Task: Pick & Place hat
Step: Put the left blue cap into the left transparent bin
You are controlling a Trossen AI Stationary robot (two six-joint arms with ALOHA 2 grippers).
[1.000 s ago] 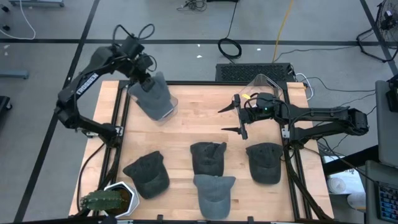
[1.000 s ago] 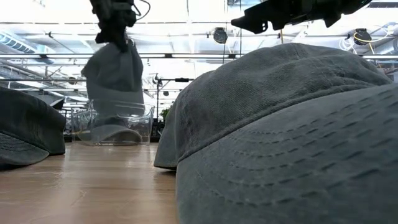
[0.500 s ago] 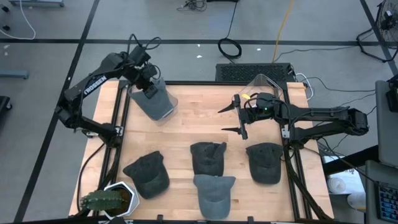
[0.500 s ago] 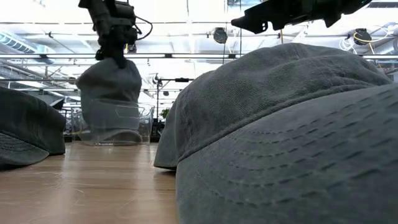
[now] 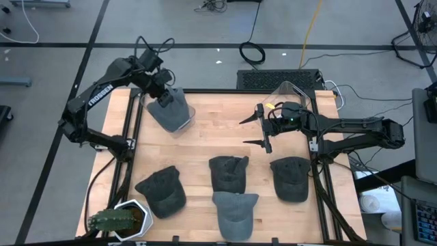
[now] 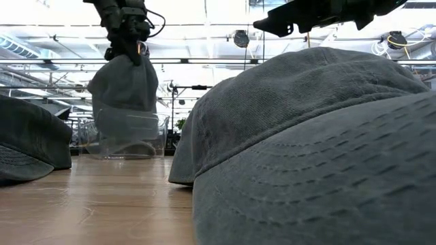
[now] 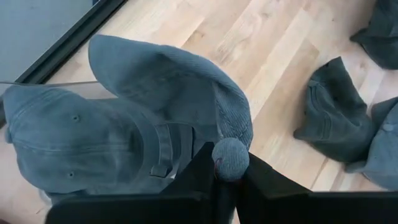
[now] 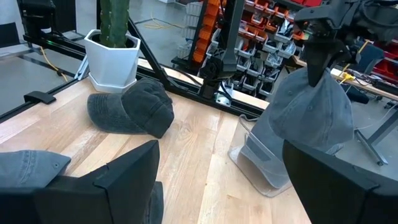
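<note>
A grey-blue cap (image 5: 172,108) hangs from my left gripper (image 5: 159,87) at the table's far left. Its lower part sits inside a clear plastic container (image 5: 179,125). The low view shows the same cap (image 6: 126,88) reaching down behind the container's wall (image 6: 153,136). My left gripper is shut on the cap. My right gripper (image 5: 251,131) hovers open above the table's middle right, level, pointing toward the left, and touches nothing. The right wrist view sees the cap (image 8: 311,112) and the container (image 8: 261,162) far ahead. My left gripper pinches a bunched fold of the cap's cloth (image 7: 231,159) between its two fingers (image 7: 199,171). It comes from above, pointing down. The cap hangs below the fingers with its crown and strap spread out, and its lower end is down inside the clear container (image 7: 37,93).
Three dark caps (image 5: 162,191) (image 5: 229,171) (image 5: 290,178) and one lighter grey-blue cap (image 5: 235,212) lie along the table's near half. A cactus in a white pot (image 5: 117,219) stands at the near left corner. A clear cover (image 5: 290,92) sits at the far right edge.
My left gripper has moved a little toward the table's right and down, staying shut. The cap has sunk a little further into the container, its lower part already inside it before.
</note>
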